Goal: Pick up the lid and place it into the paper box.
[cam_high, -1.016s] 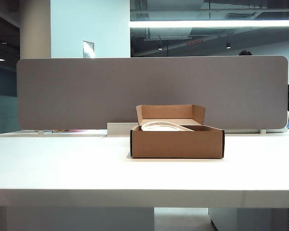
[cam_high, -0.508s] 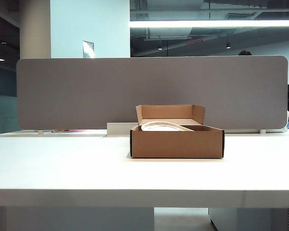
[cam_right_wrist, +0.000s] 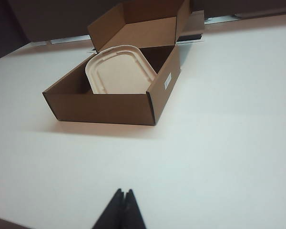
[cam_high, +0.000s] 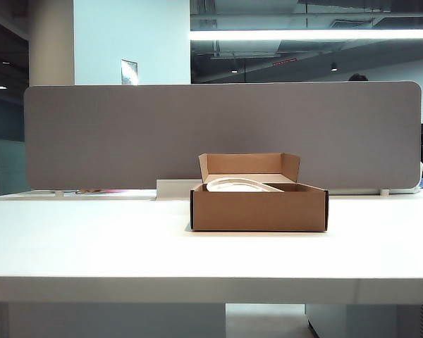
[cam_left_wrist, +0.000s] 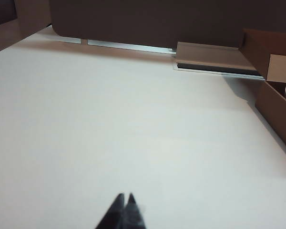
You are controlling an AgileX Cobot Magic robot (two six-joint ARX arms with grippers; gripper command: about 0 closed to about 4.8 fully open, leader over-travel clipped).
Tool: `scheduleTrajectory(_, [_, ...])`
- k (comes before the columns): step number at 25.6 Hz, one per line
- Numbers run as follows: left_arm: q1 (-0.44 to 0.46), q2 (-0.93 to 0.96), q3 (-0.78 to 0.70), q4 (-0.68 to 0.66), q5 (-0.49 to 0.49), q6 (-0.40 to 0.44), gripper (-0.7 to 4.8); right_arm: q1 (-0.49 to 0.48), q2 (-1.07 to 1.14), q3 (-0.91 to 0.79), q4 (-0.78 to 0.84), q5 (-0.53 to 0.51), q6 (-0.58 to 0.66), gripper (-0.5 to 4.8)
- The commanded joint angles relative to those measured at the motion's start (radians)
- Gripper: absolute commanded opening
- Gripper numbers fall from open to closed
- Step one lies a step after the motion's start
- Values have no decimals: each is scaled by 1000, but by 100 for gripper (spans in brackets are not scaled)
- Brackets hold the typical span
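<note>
The brown paper box (cam_high: 259, 209) stands on the white table, its back flap upright. The pale beige lid (cam_right_wrist: 118, 72) lies tilted inside it, leaning on the box's wall; its rim (cam_high: 233, 184) shows above the front wall. In the right wrist view my right gripper (cam_right_wrist: 123, 192) is shut and empty, some way back from the paper box (cam_right_wrist: 105, 109). In the left wrist view my left gripper (cam_left_wrist: 125, 196) is shut and empty over bare table, with the paper box (cam_left_wrist: 276, 107) far off to one side. Neither arm shows in the exterior view.
A grey partition panel (cam_high: 218, 134) runs along the table's far edge. A low white block (cam_high: 175, 189) sits just behind the box's left corner. The table's front edge (cam_high: 211, 285) faces the exterior camera.
</note>
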Motion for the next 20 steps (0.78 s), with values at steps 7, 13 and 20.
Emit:
scheduleTrajectory(7, [-1,1,3,5,0,3,-5,-1,-1,-4,18,99,-64,-8])
scheduleTrajectory(13, [-1,1,3,5,-1,3,-5,-1,-1,-4,18,296,-67,-8])
scheduleTrajectory(20, [-1,1,3,5,0,3,-5,0,-1,-4,16,348,-66,-8])
